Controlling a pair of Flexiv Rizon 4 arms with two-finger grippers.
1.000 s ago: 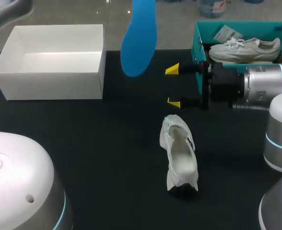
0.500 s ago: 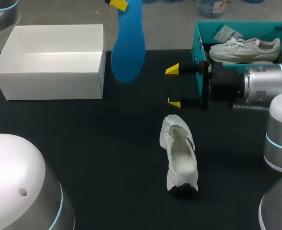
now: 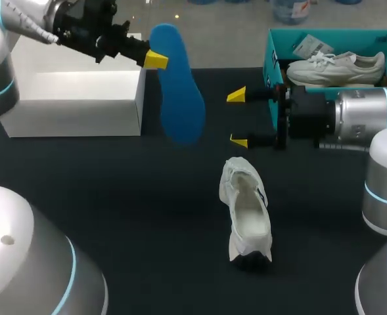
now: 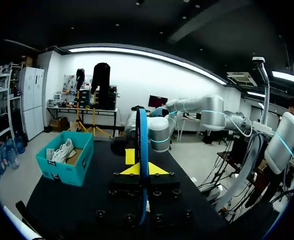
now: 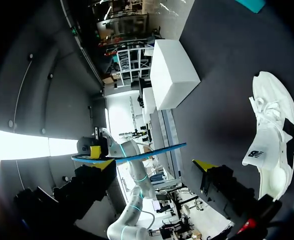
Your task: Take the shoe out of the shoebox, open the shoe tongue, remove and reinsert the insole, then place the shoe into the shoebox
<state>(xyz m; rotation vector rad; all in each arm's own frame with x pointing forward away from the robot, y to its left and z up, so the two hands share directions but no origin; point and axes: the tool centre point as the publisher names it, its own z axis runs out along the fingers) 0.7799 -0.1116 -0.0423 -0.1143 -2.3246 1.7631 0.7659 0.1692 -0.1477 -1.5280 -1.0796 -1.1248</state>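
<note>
My left gripper comes in from the back left, shut on one end of a blue insole that hangs above the table. In the left wrist view the insole stands edge-on between the yellow tips of the gripper. A white shoe lies on the black table, tongue spread and inside bare. My right gripper hovers open behind the shoe, nothing between its fingers. The right wrist view shows the gripper wide open, with the insole ahead of it and the shoe beside it.
A white open box stands at the back left, also seen as the white box. A teal shoebox at the back right holds another white shoe; the left wrist view shows this teal shoebox too.
My left gripper has come down into view from the back edge, carrying the insole lower and tilting it. The right arm and the shoe have stayed put.
</note>
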